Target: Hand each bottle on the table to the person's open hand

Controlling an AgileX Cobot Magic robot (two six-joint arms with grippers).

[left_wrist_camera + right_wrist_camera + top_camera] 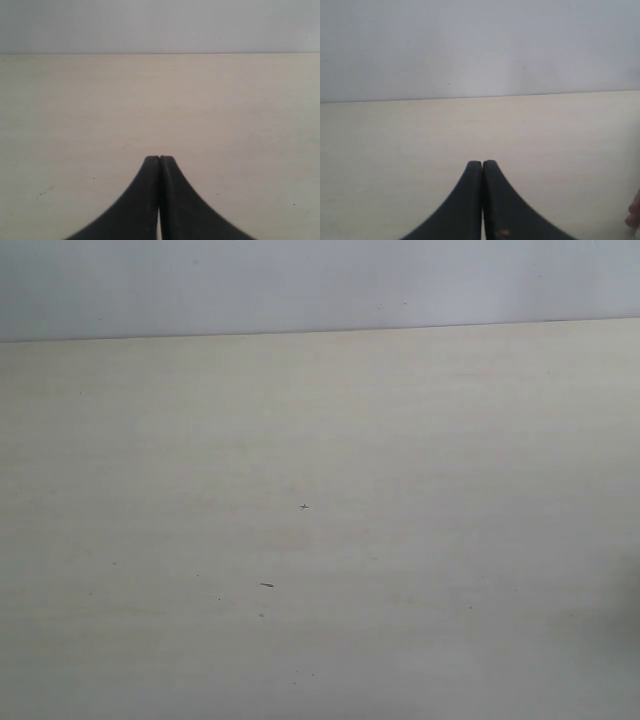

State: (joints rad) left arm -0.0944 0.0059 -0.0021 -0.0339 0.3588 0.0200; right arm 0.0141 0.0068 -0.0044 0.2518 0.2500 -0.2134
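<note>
Worktop [400, 490]: wide, flat and pale cream with faint wood grain. It lies under both grippers and runs ahead of them to a straight far edge.
Wall [300, 285]: plain pale grey-white, rising past the worktop's far edge, straight ahead of each gripper's tips.
Left gripper [160, 158]: two dark curved fingers pressed together along their length, tips meeting. It is fully closed with nothing between them, and it points over the bare worktop toward the far edge.
Right gripper [482, 163]: the same dark pair, tips touching, fully closed and holding nothing. It also points toward the far edge and the wall.
Bottles: their place cannot be told; none of the three views gives it, whether ahead of or beside either gripper.
Pinkish shape [635, 217]: a small blurred patch at the frame's edge, off to one side of the right gripper's fingers and cut off by the picture. It is too unclear to say what it is.
Dark dash [266, 585]: a short thin mark on the worktop in the exterior view. Where it lies relative to either gripper cannot be told.
Cross-shaped speck [304, 507]: a tiny mark near the dash but apart from it, farther toward the wall.
Orange fleck [504, 232]: a tiny spot on one finger of the right gripper, well back from its tip.
</note>
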